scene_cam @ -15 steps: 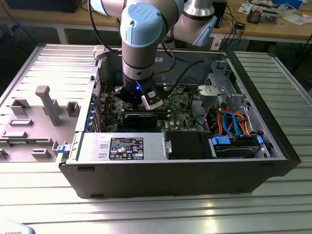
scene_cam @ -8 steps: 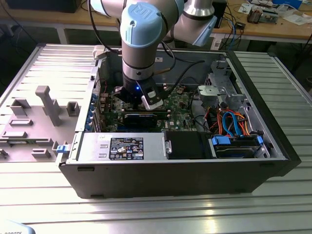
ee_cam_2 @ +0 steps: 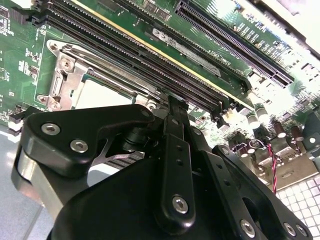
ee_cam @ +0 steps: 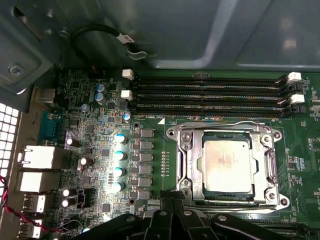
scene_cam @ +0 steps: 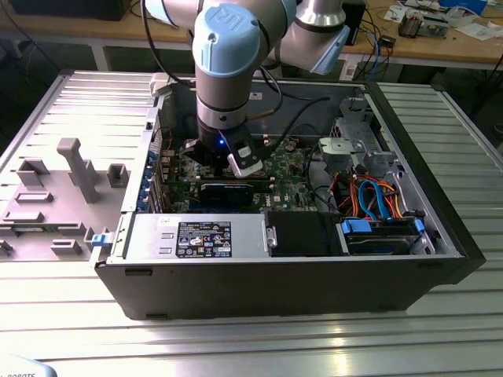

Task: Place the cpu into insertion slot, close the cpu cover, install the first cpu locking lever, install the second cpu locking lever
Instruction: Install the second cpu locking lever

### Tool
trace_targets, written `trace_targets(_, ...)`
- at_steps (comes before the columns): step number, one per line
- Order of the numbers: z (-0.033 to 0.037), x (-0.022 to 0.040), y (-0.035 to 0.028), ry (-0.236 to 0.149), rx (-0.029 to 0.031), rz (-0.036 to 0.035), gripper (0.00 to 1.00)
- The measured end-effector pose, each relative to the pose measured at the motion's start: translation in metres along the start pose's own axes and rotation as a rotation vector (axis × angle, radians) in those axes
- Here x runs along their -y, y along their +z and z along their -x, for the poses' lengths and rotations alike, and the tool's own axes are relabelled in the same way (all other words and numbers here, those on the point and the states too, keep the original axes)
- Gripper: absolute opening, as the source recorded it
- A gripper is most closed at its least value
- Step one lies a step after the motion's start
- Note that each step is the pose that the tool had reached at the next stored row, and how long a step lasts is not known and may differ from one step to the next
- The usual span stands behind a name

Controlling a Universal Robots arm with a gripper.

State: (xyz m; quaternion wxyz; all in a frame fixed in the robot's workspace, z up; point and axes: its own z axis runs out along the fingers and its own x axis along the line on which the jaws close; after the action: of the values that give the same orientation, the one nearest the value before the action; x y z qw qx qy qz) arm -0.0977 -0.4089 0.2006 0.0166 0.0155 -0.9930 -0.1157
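First wrist view: cpu (ee_cam: 226, 165) seated under cpu cover (ee_cam: 190, 165), near motherboard (ee_cam: 90, 95) edge.
Handling: thin, fragile; you touch rims only.
Gripper (ee_cam: 172, 200): grip state — shut, holding nothing.

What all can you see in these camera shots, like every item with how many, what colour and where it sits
computer case: one, black, open on the ribbed metal table
motherboard: one, green, lying inside the case
cpu: one, silver-grey, seated in the insertion slot
cpu cover: one, silver, closed flat around the cpu
memory slots: eight, black, four on each side of the insertion slot
power supply: one, silver, along the case's near wall in the exterior view
drive cables: several, blue and orange, toward the exterior view's right
grey fixture: one, on the table at the exterior view's left
arm: one, blue and grey, reaching down into the case
gripper: one, black, beside the cpu cover's edge
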Motion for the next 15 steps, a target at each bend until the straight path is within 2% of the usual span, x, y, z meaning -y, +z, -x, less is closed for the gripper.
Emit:
trace_targets(1,-0.0007,0.0000,0.0001,-0.001,0.0022,0.0001,0.11)
trace_targets(4,-0.0015,0.0000,0.0001,0.001,0.0032,0.0003,0.11)
trace_targets(10,-0.0018,0.0001,0.0006,0.029,0.0098,0.0013,0.11)
trace_targets(15,-0.0018,0.0004,0.0014,0.036,0.0115,0.0014,0.11)
